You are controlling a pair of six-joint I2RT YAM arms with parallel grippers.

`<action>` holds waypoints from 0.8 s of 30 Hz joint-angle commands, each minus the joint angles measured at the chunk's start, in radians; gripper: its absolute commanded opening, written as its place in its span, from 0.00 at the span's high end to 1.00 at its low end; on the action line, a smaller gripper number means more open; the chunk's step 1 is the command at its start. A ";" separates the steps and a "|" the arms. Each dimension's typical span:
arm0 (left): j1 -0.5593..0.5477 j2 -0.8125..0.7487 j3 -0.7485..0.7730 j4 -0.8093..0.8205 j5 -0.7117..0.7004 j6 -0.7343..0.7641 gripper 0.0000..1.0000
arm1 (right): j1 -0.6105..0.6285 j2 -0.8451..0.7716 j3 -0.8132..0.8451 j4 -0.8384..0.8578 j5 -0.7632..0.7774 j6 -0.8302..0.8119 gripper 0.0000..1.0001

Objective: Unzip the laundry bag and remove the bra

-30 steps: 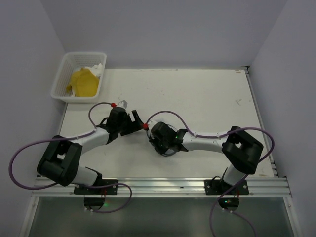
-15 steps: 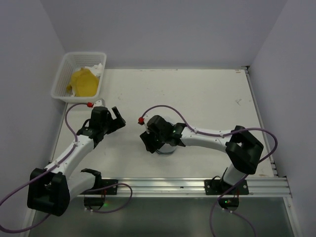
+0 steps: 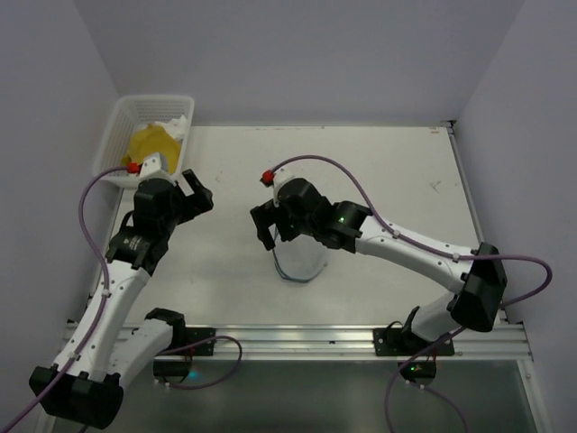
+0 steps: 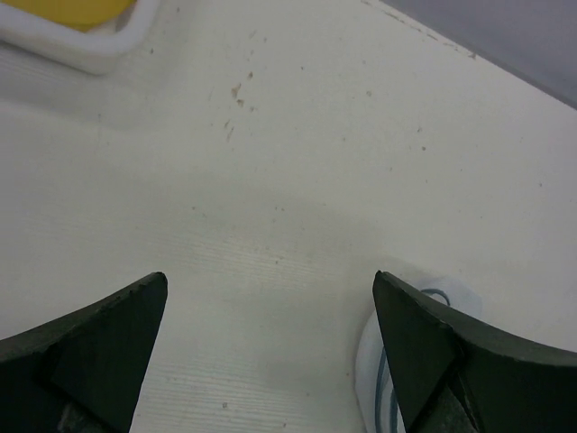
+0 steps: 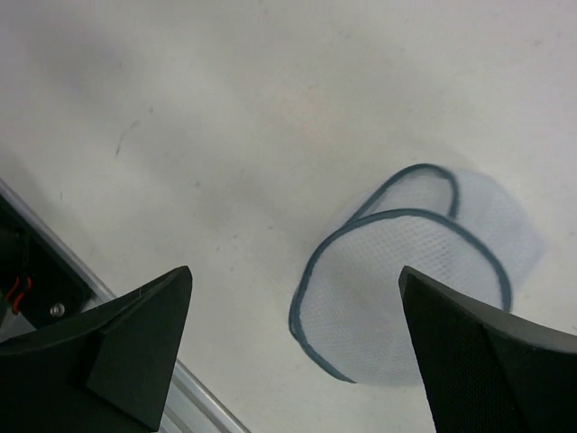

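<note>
The laundry bag (image 3: pixel 302 264) lies flattened on the table near the front, white mesh with a dark blue zipper line looping round its rim (image 5: pixel 424 289). My right gripper (image 3: pixel 269 225) hangs open above its left edge and holds nothing; in the right wrist view its gap (image 5: pixel 296 271) is over the bag's rim. My left gripper (image 3: pixel 198 192) is open and empty, raised at the left between the basket and the bag. In the left wrist view (image 4: pixel 270 280) a strip of the bag (image 4: pixel 371 361) shows beside the right finger. A yellow cup-shaped garment (image 3: pixel 151 149), seemingly the bra, lies in the basket.
A white slatted basket (image 3: pixel 115 144) stands at the table's back left corner, with a white cloth beside the yellow piece; its corner shows in the left wrist view (image 4: pixel 81 50). The metal rail (image 5: pixel 207 406) runs along the table's near edge close to the bag.
The right gripper opened and rose off the bag, which now lies uncovered. The left arm swung away from the middle toward the basket, its gripper still open.
</note>
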 commanded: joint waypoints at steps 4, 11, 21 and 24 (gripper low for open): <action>0.007 -0.093 0.194 -0.141 -0.106 0.107 0.00 | -0.131 -0.212 0.052 -0.137 0.305 0.064 0.01; 0.007 -0.233 0.346 -0.227 -0.241 0.164 0.00 | -0.379 -0.613 -0.066 -0.148 0.438 0.063 0.01; 0.005 -0.451 0.356 -0.276 -0.395 0.239 0.00 | -0.382 -0.935 -0.120 -0.148 0.644 -0.103 0.01; 0.005 -0.482 0.354 -0.315 -0.384 0.233 0.00 | -0.380 -1.002 -0.155 -0.152 0.645 -0.105 0.01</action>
